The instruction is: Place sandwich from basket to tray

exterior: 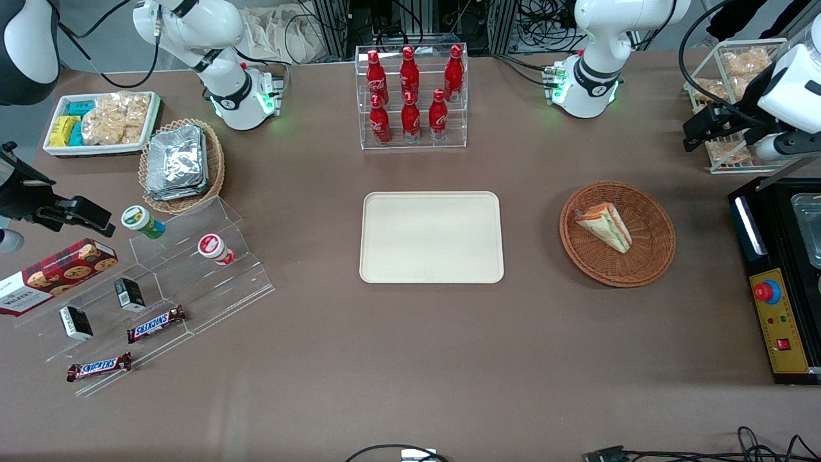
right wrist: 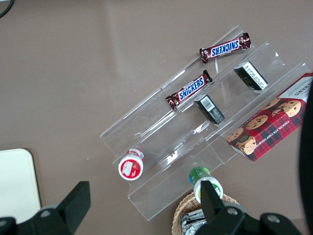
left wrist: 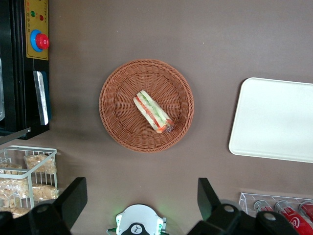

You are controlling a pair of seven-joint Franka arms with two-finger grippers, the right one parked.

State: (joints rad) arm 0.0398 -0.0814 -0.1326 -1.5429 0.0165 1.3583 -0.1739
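A smooth cream tray [exterior: 431, 237], rectangular with rounded corners, is laid flat on the brown table. Beside it, a triangular wrapped sandwich [exterior: 605, 226] is seen in the round woven basket [exterior: 652, 226]. The gripper [left wrist: 142, 196] is held wide open above, grasping nothing.

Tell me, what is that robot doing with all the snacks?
It has a job: move the sandwich from the round wicker basket onto the cream tray. Nothing has been picked up yet. The sandwich lies in the basket, and the tray beside it has nothing on it. The working arm's pincer hangs open high above the table, holding nothing, looking down at the basket. The cola bottles in their clear rack are untouched.
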